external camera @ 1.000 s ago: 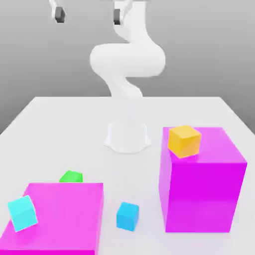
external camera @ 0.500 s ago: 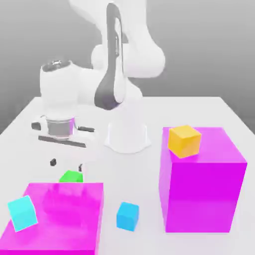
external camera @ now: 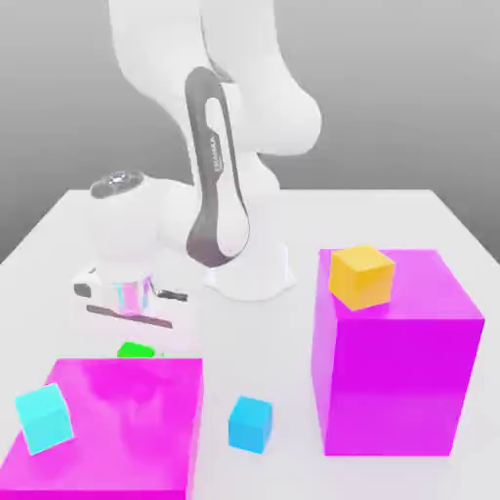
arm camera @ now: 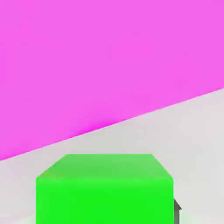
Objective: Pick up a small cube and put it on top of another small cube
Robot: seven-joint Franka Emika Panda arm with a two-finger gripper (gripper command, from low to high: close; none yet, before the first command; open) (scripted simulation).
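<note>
tool (external camera: 133, 337): down at table, just behind low magenta block, clamped on small green cube
small green cube (arm camera: 104, 188): on table (external camera: 391, 210), between the fingers, just beside low magenta block (external camera: 117, 420)
cyan cube (external camera: 44, 418): on that block

A line of small light lettering runs along the arm's dark grey panel (external camera: 213, 186). It cannot be read. Nothing else carries any writing.

Bright green small cube (external camera: 135, 349); orange cube (external camera: 361, 276) atop tall magenta block (external camera: 395, 361); light cyan cube (external camera: 44, 418) on low magenta block (external camera: 127, 420); blue cube (external camera: 251, 424); white desk (external camera: 391, 215).
</note>
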